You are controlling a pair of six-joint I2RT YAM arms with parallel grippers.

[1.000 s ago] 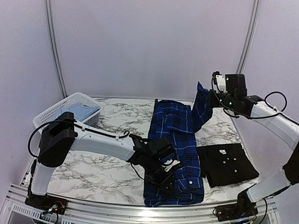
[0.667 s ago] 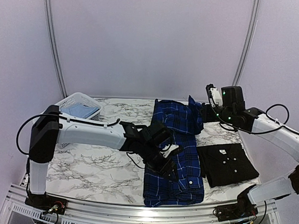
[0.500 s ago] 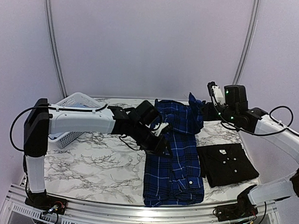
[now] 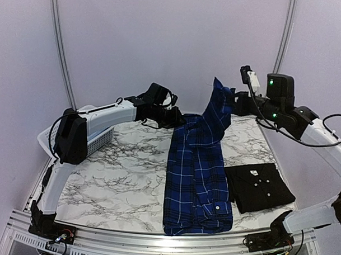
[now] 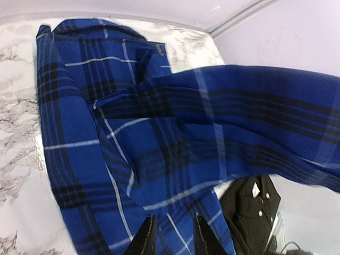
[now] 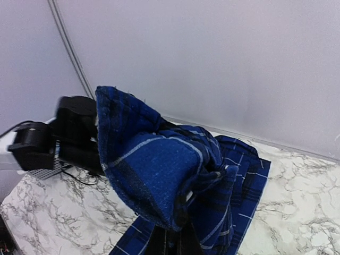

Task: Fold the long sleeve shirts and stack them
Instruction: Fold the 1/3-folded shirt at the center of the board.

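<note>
The right gripper (image 4: 234, 103) is clamped tight on the far end of the plaid shirt (image 4: 197, 173), and that end is now hoisted well higher than a second ago, a blue flag standing up at 1 o'clock. In the right wrist view the cloth bunches over the fingers.

The big change is on the other side. The left gripper (image 4: 178, 117) has left the near half of the shirt, where it was pressing down a second back, and has swept all the way up to 12 o'clock, at the shirt's far left corner. Its fingertips (image 5: 147, 236) stand a narrow way apart over plaid; I cannot tell whether any cloth is nipped between them.

The rest of the plaid shirt runs flat down the table (image 4: 113, 176) to the 6 o'clock edge. The black shirt (image 4: 259, 186) sits folded at 4 o'clock, just beside it. The basket (image 4: 100, 140) waits at 9 o'clock, half hidden by the left arm.

My read is that the smoothing is over. With both grippers at the far end, the lengthwise fold toward 6 o'clock looks ready to start.
</note>
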